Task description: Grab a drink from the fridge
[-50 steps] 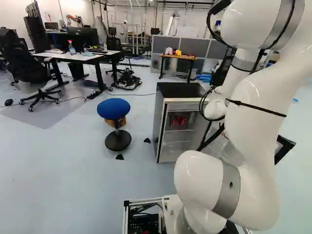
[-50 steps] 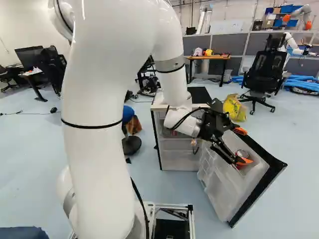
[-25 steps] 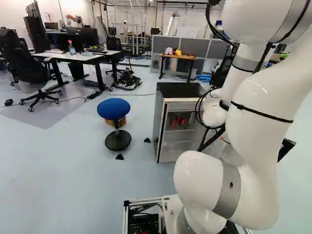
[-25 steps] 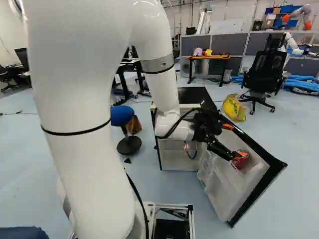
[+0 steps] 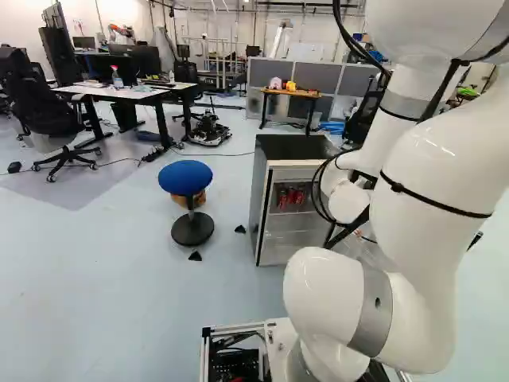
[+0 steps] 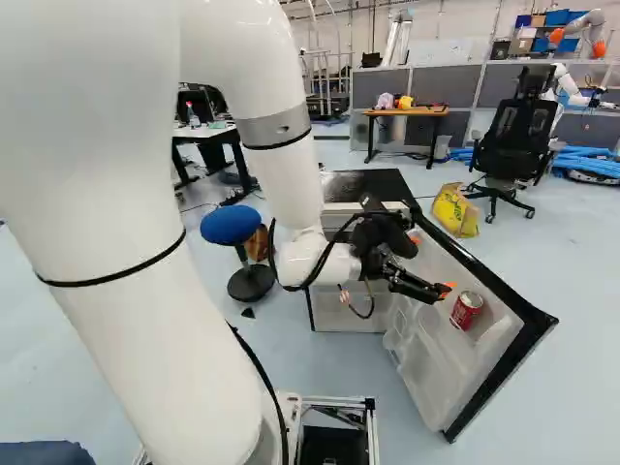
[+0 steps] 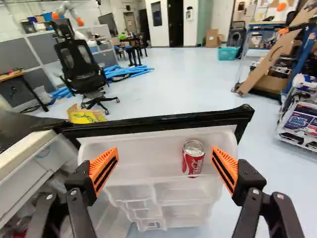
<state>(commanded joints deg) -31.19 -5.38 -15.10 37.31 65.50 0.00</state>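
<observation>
My gripper (image 6: 431, 264) hangs over the inner side of the swung-out fridge door (image 6: 528, 334) in the right base view. In the wrist view the gripper (image 7: 164, 162) is open, its orange-padded fingers wide apart with nothing held. A red drink can (image 7: 193, 157) stands upright in the door's white upper shelf, ahead of the fingers and nearer one of them, untouched. That same can (image 6: 466, 310) shows just beyond a fingertip in the right base view. More red cans (image 5: 294, 197) sit inside the fridge (image 5: 258, 199), seen in the left base view.
A blue stool (image 5: 185, 178) stands beside the fridge. Behind the door are a yellow bag (image 6: 455, 209) and a black office chair (image 6: 513, 145). Another robot (image 6: 579, 34) is at the far back. Desks stand at the far left of the left base view.
The arm has swung, carrying my gripper back toward the fridge body in the right base view, so the can shows clear of the fingers. The can, door and base have stayed put.
</observation>
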